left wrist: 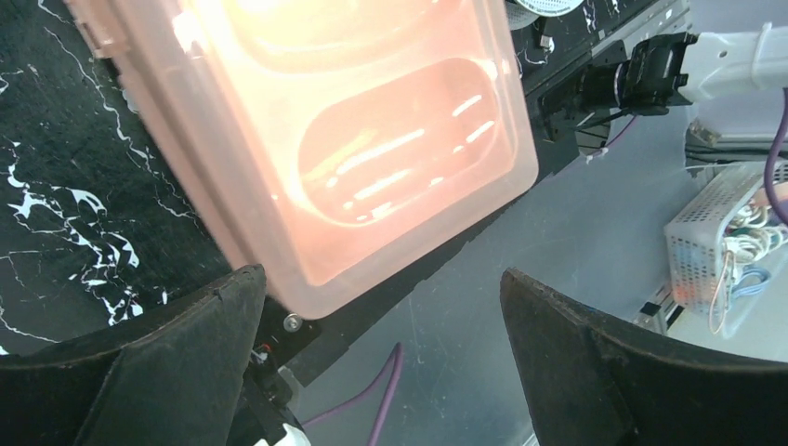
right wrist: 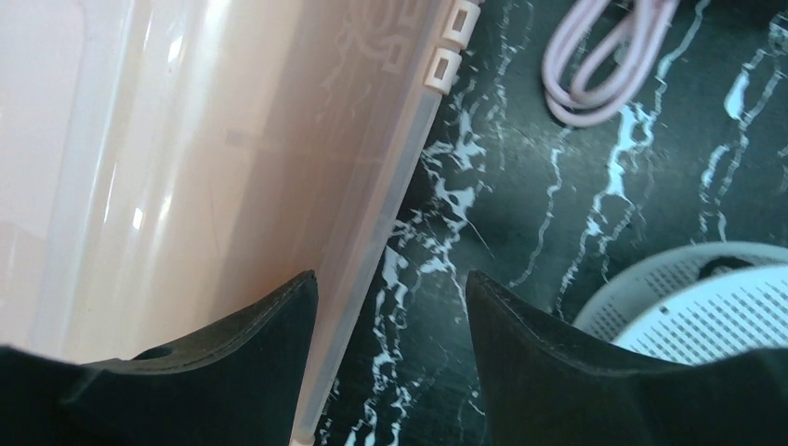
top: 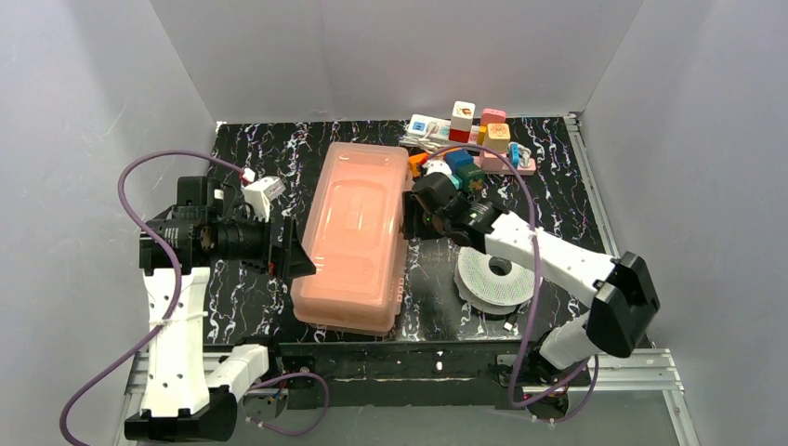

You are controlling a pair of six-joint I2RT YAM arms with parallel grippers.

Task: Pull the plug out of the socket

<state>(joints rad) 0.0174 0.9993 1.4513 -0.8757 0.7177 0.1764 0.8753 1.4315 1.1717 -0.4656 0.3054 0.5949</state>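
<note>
Left gripper (left wrist: 381, 372): jaws spread wide and empty; my left arm is bent at the wrist, pointing right at the near corner of the pink translucent bin (left wrist: 372, 167). Right gripper (right wrist: 386, 362): jaws apart, clamping nothing, straddling the bin's right rim, forearm stretched leftward. Socket (top: 417, 162): orange, just behind the right gripper beside coloured plugs (top: 458, 160), visible to me overhead only. The right wrist view adds a looped pink cable (right wrist: 595, 65) and a white perforated disc (right wrist: 688, 297).

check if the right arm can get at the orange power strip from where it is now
Probably yes: the orange power strip lies close by the right gripper, nothing visibly between; but the open jaws face the rim of the pink bin, so it must turn.
</note>
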